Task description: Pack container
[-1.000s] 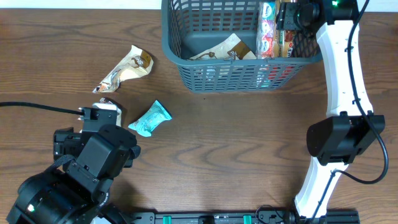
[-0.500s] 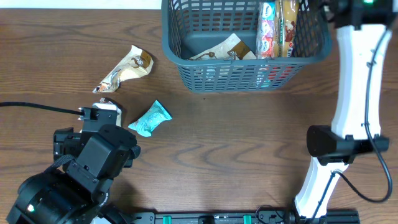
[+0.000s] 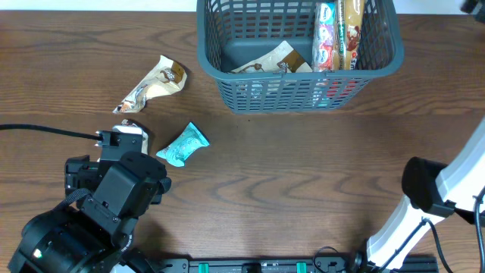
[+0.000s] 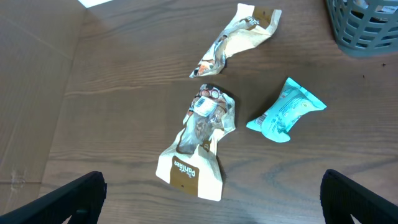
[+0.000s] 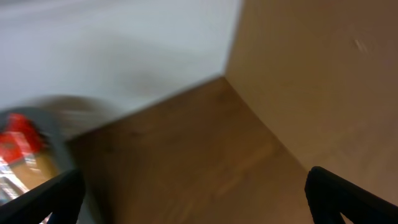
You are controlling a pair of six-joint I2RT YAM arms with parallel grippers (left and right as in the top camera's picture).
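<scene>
— How far along is the packing?

— Partway, I'd judge. The basket [image 3: 295, 95] sits at the far edge of the table [image 3: 303, 174], holding a flat packet [image 3: 273, 59] and two upright packets [image 3: 337, 34] at its right end. A cream packet [image 3: 151, 83], a teal packet [image 3: 182, 144] and a brown packet [image 4: 200, 140] lie outside.

— And the grippers?

— The left gripper [image 4: 211, 202] and the right gripper [image 5: 196, 199] are both spread wide, holding nothing.

— What about the surface and the room?

— Dark wood grain. There is a white wall [image 5: 112, 43] and a tan panel [image 5: 311, 62], both blurred.

Grey-blue lattice-walled container [image 3: 265, 95], teal packet [image 3: 183, 145], cream-and-brown packet [image 3: 151, 85], all on dark brown wood-grain table [image 3: 303, 174].
</scene>
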